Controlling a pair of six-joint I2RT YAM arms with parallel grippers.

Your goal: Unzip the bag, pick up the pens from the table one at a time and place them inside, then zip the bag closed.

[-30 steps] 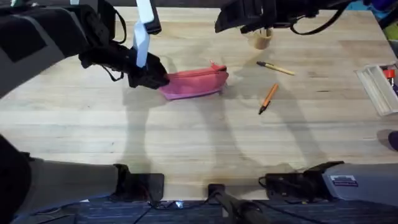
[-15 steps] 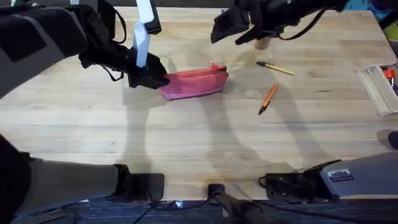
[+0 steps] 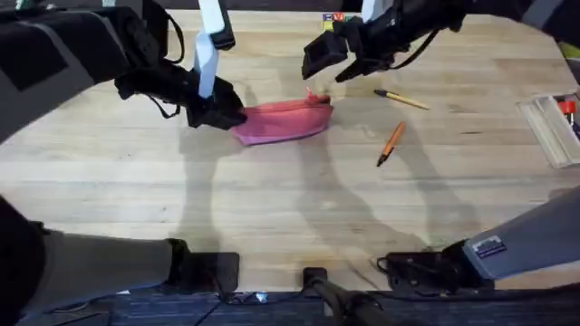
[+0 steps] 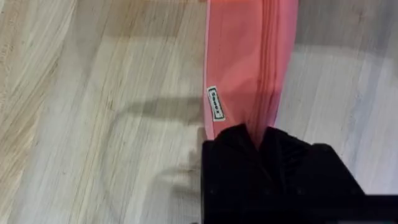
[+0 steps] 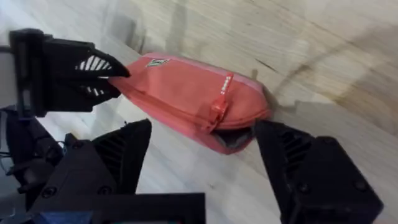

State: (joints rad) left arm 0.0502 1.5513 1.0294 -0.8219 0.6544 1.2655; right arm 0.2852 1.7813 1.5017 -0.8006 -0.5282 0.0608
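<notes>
Bag [image 3: 283, 119]: soft pink-coral fabric pouch, long and rounded, held up by its left end, left of centre; we see a zipper seam running along its length.
Bag, hidden part: its left end is covered by the left gripper [image 3: 217, 110]; in the left wrist view the black fingers [image 4: 233, 149] overlap that end, so we cannot see the fabric beneath them.
Left gripper state: clenched onto the bag's left end.
Right gripper [image 3: 331, 56]: held above the bag's right end, fingers [image 5: 121, 152] spread wide, nothing between them; in the right wrist view the zipper pull [image 5: 219, 107] sits between the two fingers but lower, untouched.
Bag labels: a small white tag [image 4: 215, 103] on the side carries dark lettering we cannot read; red print near the zipper pull is also too small for us to make out.
Pens: orange pen [image 3: 391, 143] with black tip lies right of the bag; pale tan pen [image 3: 401, 99] with black end lies beyond it, well apart from the bag.
Table: light wood, plank strips with visible grain.
Clear box [image 3: 553, 127]: at the right edge, partly cut off; contents unclear to us.
</notes>
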